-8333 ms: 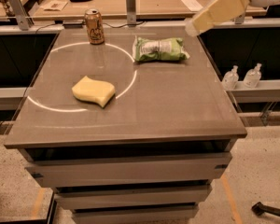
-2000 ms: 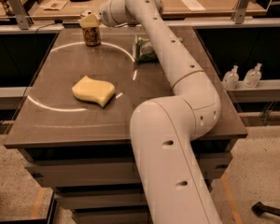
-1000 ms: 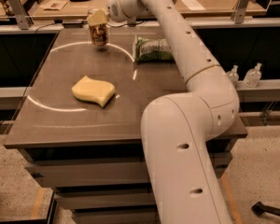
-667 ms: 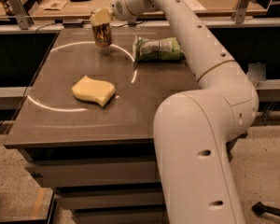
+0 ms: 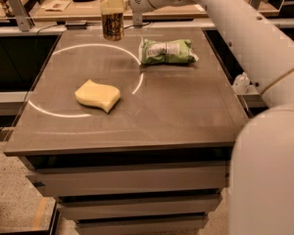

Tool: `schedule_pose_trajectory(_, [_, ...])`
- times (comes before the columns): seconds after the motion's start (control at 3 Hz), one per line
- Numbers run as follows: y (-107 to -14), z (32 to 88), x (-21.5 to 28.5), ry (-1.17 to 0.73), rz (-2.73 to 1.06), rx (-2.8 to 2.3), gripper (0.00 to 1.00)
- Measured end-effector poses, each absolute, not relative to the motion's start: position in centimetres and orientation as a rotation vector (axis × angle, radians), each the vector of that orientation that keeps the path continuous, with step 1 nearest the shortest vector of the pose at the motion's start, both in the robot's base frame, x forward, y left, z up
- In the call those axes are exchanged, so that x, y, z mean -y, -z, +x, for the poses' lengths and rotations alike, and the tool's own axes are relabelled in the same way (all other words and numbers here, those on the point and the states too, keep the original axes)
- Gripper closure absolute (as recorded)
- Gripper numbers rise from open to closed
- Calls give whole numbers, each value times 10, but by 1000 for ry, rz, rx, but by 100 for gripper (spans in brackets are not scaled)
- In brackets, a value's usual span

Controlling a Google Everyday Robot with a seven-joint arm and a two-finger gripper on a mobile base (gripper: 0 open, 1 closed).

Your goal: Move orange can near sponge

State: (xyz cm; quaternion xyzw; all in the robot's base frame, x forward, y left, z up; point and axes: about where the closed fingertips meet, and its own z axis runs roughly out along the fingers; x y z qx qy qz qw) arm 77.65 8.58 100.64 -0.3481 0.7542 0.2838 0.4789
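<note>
The orange can (image 5: 112, 26) hangs in the air above the far left part of the table, gripped from the side. My gripper (image 5: 112, 6) is shut on the can's upper part, its pale fingers (image 5: 111, 5) covering the silver top. The pale yellow sponge (image 5: 98, 95) lies flat on the left middle of the table (image 5: 186, 106), well in front of the can and apart from it. My white arm (image 5: 225, 18) reaches in from the right.
A green crinkled snack bag (image 5: 166, 51) lies at the far right of the table, to the right of the can. A white arc is painted on the tabletop. A wooden bench with clutter stands behind. A small white bottle (image 5: 241, 83) sits off the right edge.
The gripper closed on the can and lifted it off the table. The can has moved right and toward the table's middle. The sponge and the bag have not moved.
</note>
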Motion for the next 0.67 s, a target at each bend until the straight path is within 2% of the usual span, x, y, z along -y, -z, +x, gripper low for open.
schedule_pose_trajectory(0.33, [-1010,732,-88,-717,-813,-1848,100])
schedule_pose_trajectory(0.67, [-965,693,-106,-755,-846,-1940,100])
